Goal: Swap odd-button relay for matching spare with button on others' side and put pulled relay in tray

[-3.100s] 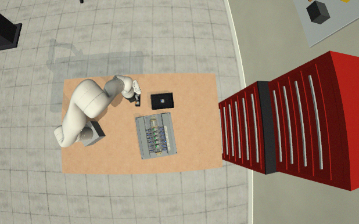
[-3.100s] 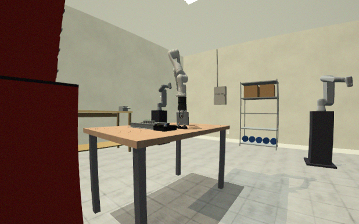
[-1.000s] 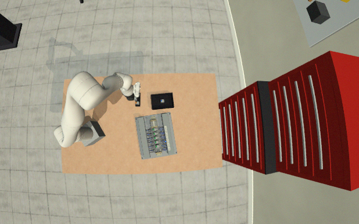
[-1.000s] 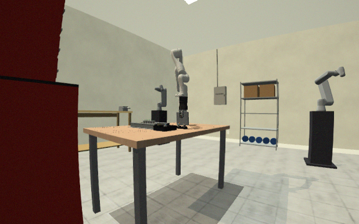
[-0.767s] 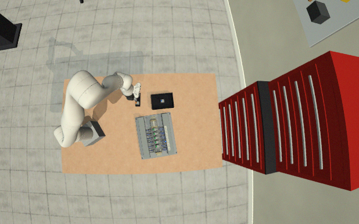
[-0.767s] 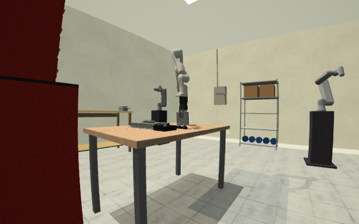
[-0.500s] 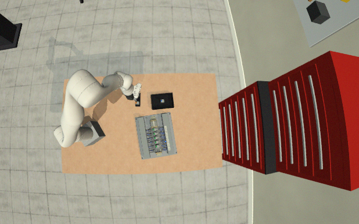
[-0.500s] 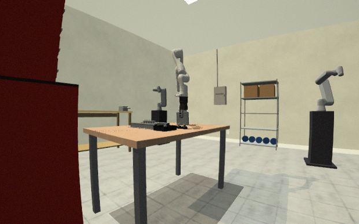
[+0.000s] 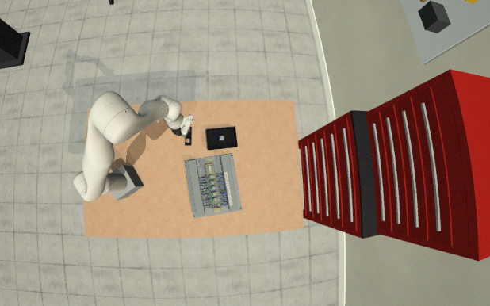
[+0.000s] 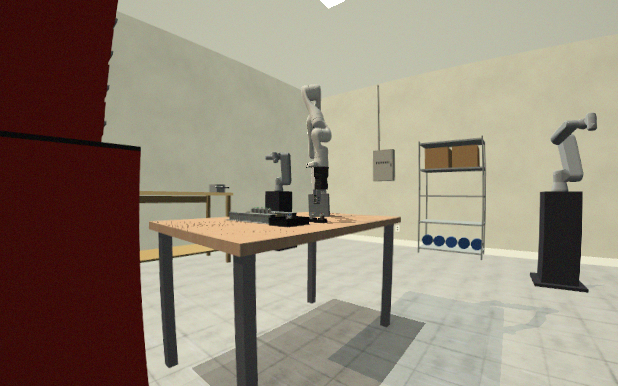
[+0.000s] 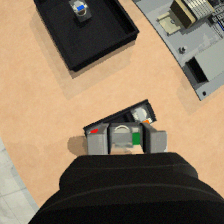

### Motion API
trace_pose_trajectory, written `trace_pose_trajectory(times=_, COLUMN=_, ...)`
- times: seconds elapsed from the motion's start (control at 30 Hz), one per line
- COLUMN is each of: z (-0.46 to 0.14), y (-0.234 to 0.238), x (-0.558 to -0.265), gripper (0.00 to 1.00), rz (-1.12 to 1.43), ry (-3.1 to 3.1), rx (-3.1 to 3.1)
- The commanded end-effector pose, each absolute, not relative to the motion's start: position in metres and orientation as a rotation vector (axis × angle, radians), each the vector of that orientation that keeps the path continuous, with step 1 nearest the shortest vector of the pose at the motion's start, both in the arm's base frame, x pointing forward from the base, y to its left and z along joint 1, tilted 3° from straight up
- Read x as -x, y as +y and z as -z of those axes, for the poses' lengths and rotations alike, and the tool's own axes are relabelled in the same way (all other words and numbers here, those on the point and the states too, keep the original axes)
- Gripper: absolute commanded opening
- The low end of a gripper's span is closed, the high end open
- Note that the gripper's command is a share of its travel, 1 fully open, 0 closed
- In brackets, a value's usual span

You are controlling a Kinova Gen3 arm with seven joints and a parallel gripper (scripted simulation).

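My gripper (image 11: 125, 133) is shut on a grey spare relay with a green button (image 11: 134, 137), held just above the small black spare holder (image 11: 120, 119). A spare with a red button (image 11: 94, 131) sits at the holder's left end; a pale round part shows at its right end. The black tray (image 11: 85, 25) lies beyond and holds a relay with a blue button (image 11: 79, 8). The grey rack (image 9: 212, 185) carries a row of green-buttoned relays; its corner also shows in the wrist view (image 11: 195, 45). In the overhead view the gripper (image 9: 185, 132) is left of the tray (image 9: 221, 134).
The arm's base (image 9: 125, 182) stands at the table's left side, left of the rack. A red tool cabinet (image 9: 405, 170) stands beyond the table's right edge. The holder, tray and rack lie close together.
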State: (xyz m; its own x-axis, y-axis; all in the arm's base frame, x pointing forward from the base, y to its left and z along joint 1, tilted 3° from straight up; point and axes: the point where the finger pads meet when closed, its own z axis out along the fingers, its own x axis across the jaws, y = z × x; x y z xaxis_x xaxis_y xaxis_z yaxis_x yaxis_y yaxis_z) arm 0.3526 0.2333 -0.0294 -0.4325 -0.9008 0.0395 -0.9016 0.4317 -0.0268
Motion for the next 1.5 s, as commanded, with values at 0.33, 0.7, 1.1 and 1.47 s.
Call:
trace_pose_trajectory(times=0.33, z=0.0283, y=0.2388, x=-0.3546, gripper=0.00, rz=-0.069, ry=-2.794, rx=-1.433)
trace_pose_trajectory(times=0.7, z=0.0285, y=0.2384, x=-0.3544, gripper=0.00, rz=-0.070, ry=-2.851, rx=-1.322)
trace_pose_trajectory(times=1.1, z=0.0285, y=0.2365, x=-0.3536, gripper=0.00, rz=-0.072, ry=-2.920, rx=-1.162)
trace_pose_trajectory(times=1.47, z=0.0291, y=0.2367, x=-0.3537, gripper=0.00, rz=-0.070, ry=-2.997, rx=-0.959)
